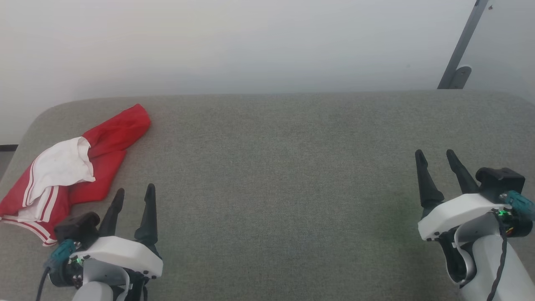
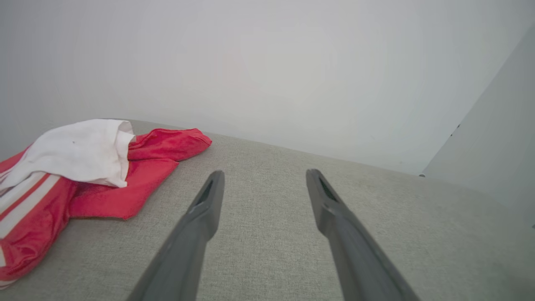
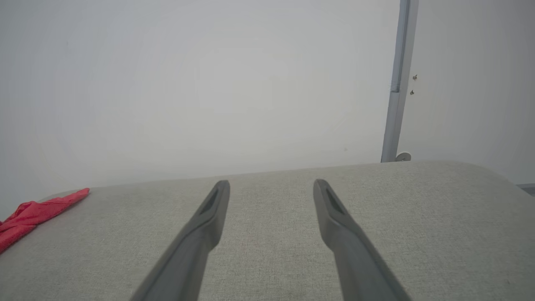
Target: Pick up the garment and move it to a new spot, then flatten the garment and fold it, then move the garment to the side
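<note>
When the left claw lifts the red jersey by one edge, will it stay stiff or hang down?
Probably it hangs limp: the red jersey lies crumpled in soft folds on the grey surface. It looks thin, so likely light for the open left claw. Pushed, it would probably bunch, not slide.

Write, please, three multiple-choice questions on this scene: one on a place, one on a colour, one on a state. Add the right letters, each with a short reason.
1. Where on the table does the garment lie?
A. centre
B. left end
C. right end

2. Which colours does the garment show?
A. red and white
B. blue and yellow
C. all black

3. How are the left gripper and the right gripper?
A. both shut
B. left shut on the garment
C. both open, empty

Answers:
1 B: it lies crumpled beside the left gripper.
2 A: red cloth with a white panel and stripes.
3 C: each pair of fingers stands apart with nothing between.
</note>
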Controlling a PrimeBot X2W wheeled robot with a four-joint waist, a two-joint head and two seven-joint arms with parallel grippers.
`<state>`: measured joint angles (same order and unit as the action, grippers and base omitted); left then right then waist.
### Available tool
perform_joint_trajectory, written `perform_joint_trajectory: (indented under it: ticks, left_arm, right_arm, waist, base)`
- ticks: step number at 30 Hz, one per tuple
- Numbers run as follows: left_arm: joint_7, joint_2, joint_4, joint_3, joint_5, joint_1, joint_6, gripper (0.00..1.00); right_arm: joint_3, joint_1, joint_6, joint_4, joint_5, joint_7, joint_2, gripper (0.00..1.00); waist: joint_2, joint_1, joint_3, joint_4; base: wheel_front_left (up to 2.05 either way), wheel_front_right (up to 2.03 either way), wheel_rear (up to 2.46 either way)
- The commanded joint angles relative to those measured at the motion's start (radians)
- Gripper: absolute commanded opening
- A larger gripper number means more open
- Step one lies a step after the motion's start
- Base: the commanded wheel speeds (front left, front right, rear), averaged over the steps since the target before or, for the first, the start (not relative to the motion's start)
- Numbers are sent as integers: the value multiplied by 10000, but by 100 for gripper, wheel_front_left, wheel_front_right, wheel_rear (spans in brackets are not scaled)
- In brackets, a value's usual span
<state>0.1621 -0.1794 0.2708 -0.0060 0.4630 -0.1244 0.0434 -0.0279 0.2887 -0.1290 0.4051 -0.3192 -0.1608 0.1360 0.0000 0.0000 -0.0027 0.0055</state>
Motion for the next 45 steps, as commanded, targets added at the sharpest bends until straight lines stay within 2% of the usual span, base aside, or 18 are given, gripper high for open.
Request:
perform_joint_trajectory:
  ticks: [1,38,45]
  left_arm:
    - [110,-65,-41,51,-332,-192,48,100]
    - [896,111,485,486,-3377,-268,556,100]
    - [1012,209,695,564,-3757,-383,649,100]
  right_arm:
    - [-1,139,-24,-36,276,-120,74,100]
    - [-262,208,-19,191,2530,-903,117,100]
    - [-415,162,-20,147,2872,-1023,68,100]
  waist:
    - [0,0,-1,0]
    - [0,0,-84,-4]
    - [0,0,-78,222]
  base:
    - [0,0,0]
    - [0,0,0]
    - [0,0,0]
